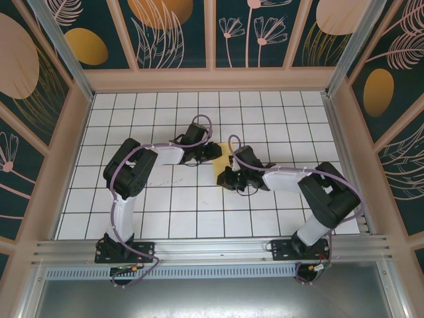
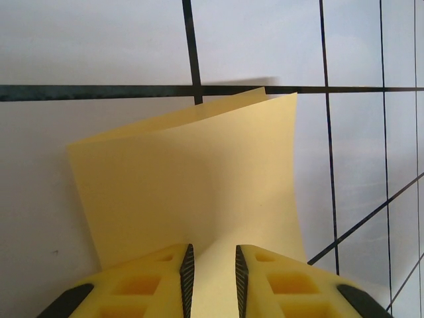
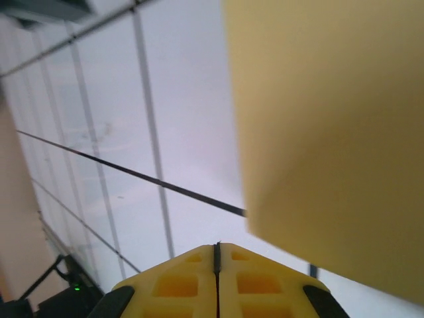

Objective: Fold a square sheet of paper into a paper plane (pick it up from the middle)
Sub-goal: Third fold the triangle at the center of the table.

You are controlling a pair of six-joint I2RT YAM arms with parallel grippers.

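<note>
Peach walls with dark floral panels box in the white grid surface (image 1: pixel 165 218) on three sides, and a metal rail (image 1: pixel 212 250) runs along the near edge. Bare tiles lie open all round the centre. There the left arm (image 1: pixel 132 172) and right arm (image 1: pixel 318 192) meet over the yellow paper (image 1: pixel 223 158), which sits well away from every wall.

From above, both wrists cover part of the paper, so its outline is broken and the fingers themselves are too small and dark to read.

The left wrist view is clearer. The left fingers (image 2: pixel 165 278) stand a little apart, and paper (image 2: pixel 199 179) shows in the gap and reaches away over the tiles. Its far edge shows two layers, one just behind the other, and its right side curls. Its near edge is hidden under the fingers, so whether they touch it cannot be told.

In the right wrist view, the right fingers (image 3: pixel 185 278) are pressed together with only a thin seam between them and nothing in it. The paper (image 3: pixel 331 132) looms blurred at upper right, cut off by the frame and apart from the tips.
</note>
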